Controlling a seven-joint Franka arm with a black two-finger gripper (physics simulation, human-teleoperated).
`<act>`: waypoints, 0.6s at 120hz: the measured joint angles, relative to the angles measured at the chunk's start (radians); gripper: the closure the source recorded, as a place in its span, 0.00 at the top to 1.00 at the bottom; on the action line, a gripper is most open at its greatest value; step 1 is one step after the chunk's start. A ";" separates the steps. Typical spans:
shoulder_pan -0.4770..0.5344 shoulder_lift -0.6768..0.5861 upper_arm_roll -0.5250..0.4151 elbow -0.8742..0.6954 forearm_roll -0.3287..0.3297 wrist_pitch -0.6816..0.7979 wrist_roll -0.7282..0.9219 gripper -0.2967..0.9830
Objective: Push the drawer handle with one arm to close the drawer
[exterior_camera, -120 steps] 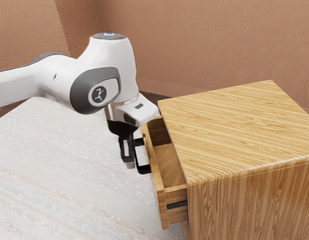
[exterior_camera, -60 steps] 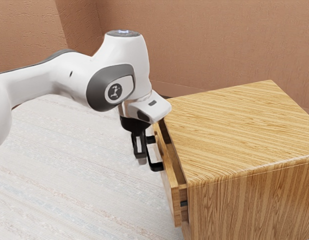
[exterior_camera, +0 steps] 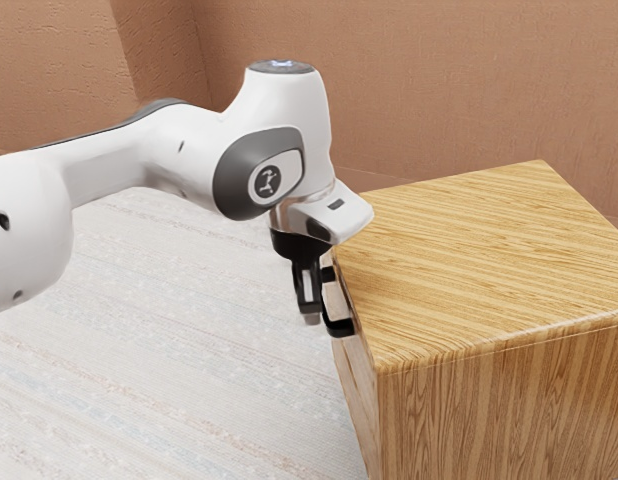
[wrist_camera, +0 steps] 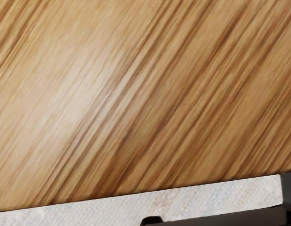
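In the exterior view, the black tool [exterior_camera: 309,318] points down outside the front of the wooden cabinet [exterior_camera: 489,265], just beside the black handle [exterior_camera: 340,328]; whether they touch, or whether the tool is open or closed, cannot be told. The drawer [exterior_camera: 355,372] sits in against the cabinet, beneath the front edge of its top. The white arm [exterior_camera: 139,155] reaches in over a pale surface [exterior_camera: 179,370] that spreads toward the exterior view's left. In the wrist view, the cabinet top's straight edge borders a strip of that surface.
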 joint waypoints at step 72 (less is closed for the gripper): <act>-0.972 0.250 1.016 0.460 0.250 -0.360 0.045 0.43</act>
